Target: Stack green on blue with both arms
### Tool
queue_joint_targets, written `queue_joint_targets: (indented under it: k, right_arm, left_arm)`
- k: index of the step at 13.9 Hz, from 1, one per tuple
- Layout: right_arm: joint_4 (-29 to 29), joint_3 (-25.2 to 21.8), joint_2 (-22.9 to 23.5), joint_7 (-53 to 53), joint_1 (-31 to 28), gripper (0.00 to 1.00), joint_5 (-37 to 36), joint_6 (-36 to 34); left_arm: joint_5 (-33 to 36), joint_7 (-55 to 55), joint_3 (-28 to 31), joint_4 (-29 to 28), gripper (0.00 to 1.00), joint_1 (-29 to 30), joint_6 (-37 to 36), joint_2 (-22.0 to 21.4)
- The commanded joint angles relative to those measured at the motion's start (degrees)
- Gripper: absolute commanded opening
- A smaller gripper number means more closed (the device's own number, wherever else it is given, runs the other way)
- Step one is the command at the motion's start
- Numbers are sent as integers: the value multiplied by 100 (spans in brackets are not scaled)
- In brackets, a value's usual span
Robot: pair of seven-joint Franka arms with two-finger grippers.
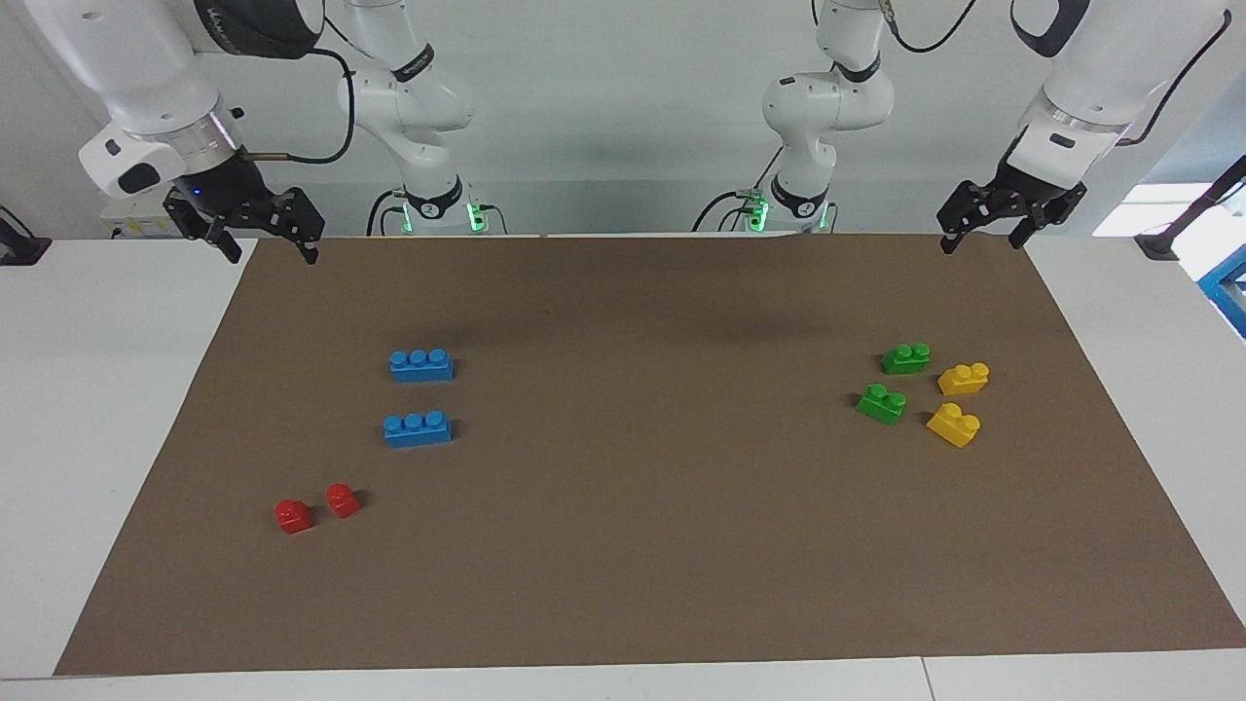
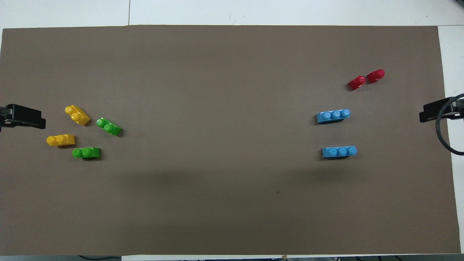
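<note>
Green bricks, two alike [image 1: 905, 358] [image 1: 881, 403], are seen on the brown mat [image 1: 642, 545] toward the left arm's end of the table, at about three o'clock in the facing view, beside two yellow bricks [image 1: 964, 378]. Two blue bricks [image 1: 421, 364] [image 1: 417, 428] lie at nine o'clock, well apart from them, with two red bricks [image 1: 316, 508] at seven o'clock. The left end effector [image 1: 983, 241] and right end effector [image 1: 271, 255] are held released over the mat's short ends, nothing grasped.
</note>
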Motion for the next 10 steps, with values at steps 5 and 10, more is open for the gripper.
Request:
queue_joint_targets:
  k: [5,10]
  right_arm:
    - [-141,32,-117,-107,-11,100,-30,57]
    - [-132,67,-117,-133,16,100,-65,74]
  left_arm:
    - [83,-24,45,-273,100,-74,42,-229]
    - [83,-32,45,-282,100,-83,34,-229]
